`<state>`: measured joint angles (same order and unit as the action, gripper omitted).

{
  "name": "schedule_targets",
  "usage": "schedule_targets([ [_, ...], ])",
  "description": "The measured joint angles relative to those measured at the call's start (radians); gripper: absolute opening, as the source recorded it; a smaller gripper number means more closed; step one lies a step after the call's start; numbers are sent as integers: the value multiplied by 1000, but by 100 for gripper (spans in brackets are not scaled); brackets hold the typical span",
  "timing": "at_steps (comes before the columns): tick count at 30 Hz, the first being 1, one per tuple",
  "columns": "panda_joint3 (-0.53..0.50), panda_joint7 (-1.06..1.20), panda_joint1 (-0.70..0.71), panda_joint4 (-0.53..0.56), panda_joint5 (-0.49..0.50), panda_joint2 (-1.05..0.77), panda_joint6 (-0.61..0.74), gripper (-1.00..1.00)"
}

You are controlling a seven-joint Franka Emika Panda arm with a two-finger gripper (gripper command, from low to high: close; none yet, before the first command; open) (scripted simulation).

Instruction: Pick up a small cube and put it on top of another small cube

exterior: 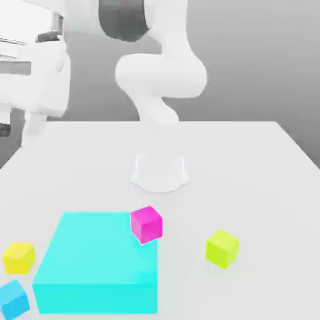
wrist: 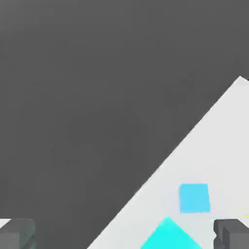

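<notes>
Four small cubes show in the exterior view. A magenta cube sits at the far right corner of a big cyan block; I cannot tell whether it rests on the block or beside it. A yellow-green cube stands alone on the table to the exterior view's right. A yellow cube and a blue cube lie left of the block. My gripper hangs high at the exterior view's left, far above the cubes. In the hand view the gripper is open, with the blue cube far below.
The arm's white base stands mid-table behind the block. The white table ends near the blue cube, and its edge runs diagonally through the hand view. A corner of the cyan block shows between the fingers.
</notes>
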<state>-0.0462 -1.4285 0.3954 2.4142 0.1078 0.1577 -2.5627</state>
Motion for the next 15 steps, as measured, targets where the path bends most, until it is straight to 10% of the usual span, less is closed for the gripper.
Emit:
schedule_targets([
  [15, -38, -196, 210, 46, -216, -541, -279, 0],
])
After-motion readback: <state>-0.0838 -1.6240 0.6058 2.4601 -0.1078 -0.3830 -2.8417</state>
